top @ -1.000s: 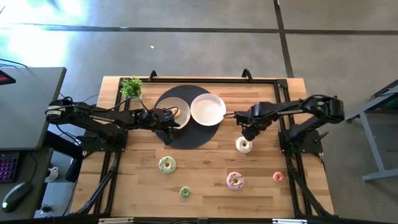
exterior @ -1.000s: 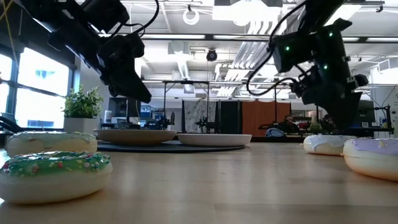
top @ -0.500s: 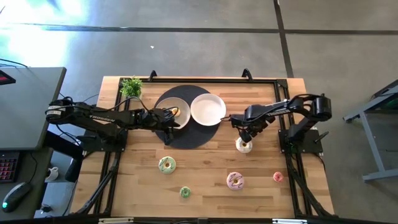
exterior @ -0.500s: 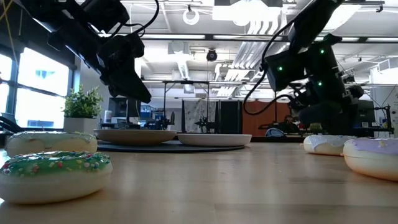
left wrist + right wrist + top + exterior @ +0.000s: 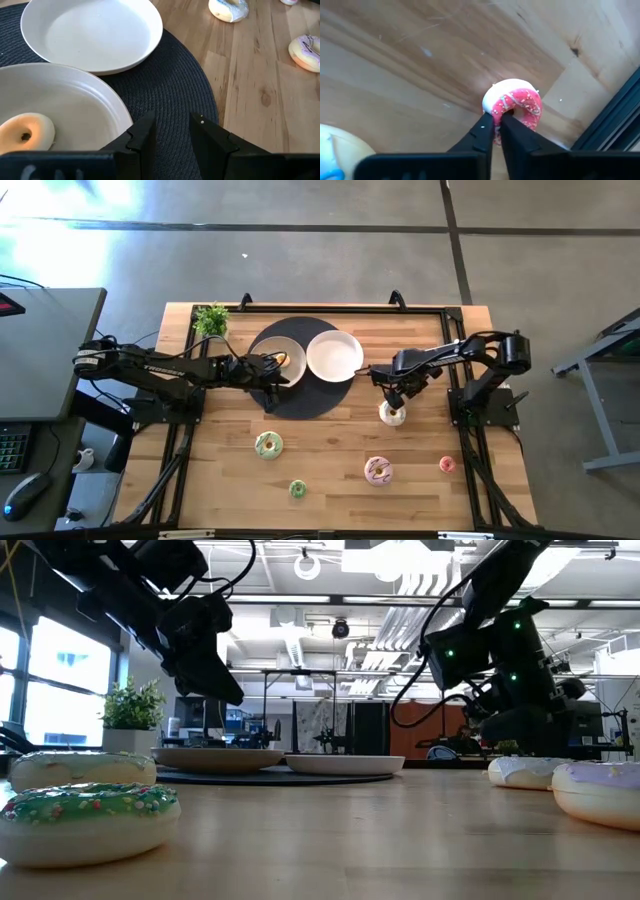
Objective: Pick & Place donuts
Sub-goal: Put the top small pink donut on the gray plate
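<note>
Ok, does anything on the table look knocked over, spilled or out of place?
Nothing stands out. The left plate, holding one small donut, and the empty plate sit flat on the dark mat; the loose donuts lie flat on the table.

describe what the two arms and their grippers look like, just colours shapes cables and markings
Both arms are dark, slim and jointed. The left arm carries pale lettering along one link and a lighter, silvery joint near its base. The right arm shows small green lights in the low view, with thin black cables looping off it. The left gripper and right gripper each have two flat, black, angular fingers.
</note>
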{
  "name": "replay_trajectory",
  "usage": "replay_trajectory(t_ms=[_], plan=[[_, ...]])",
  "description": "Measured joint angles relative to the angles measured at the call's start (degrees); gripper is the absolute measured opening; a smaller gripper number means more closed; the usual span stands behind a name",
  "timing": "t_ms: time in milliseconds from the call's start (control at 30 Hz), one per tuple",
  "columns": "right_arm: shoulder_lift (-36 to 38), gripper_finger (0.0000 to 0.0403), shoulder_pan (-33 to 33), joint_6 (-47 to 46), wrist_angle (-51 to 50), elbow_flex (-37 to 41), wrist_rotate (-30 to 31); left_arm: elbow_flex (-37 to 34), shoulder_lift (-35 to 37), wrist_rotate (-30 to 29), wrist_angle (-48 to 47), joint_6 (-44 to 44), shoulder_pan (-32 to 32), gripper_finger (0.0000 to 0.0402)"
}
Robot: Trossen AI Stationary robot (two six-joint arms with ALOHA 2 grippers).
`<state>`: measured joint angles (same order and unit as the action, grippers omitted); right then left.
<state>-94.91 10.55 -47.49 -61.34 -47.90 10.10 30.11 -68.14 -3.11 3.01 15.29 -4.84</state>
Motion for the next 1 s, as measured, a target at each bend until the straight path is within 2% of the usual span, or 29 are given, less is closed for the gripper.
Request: replay_trajectory(t_ms=[67, 300, 400, 600, 800, 1000], plan=[[0.02, 0.0008, 0.00, 1.01, 0.00, 0.00, -0.02, 0.00, 0.00, 0.00, 0.00, 0.00, 0.00, 0.0117], [1.80, 0.0016, -0.07, 2.55, -0.27, 0.00, -2.61, 0.00, 0.00, 0.01, 0.00, 0.00, 0.00, 0.0117], [4.16, 0.0006, -0.09, 2.79, -0.09, 0.00, -1.18, 0.00, 0.00, 0.02, 0.00, 0.00, 0.00, 0.0117], [12.11, 0.0013, -0.08, 2.86, 4.46, 0.00, -1.54, 0.00, 0.02, 0.02, 0.00, 0.01, 0.00, 0.0117], [18.78, 0.0005, -0.09, 13.02, 25.48, -0.02, -1.65, 0.00, 0.02, 0.04, 0.00, 0.00, 0.00, 0.0117], [18.17, 0.0013, -0.09, 24.86, 54.56, -0.07, -1.97, 0.00, 0.02, 0.07, 0.07, 0.02, 0.00, 0.0117]])
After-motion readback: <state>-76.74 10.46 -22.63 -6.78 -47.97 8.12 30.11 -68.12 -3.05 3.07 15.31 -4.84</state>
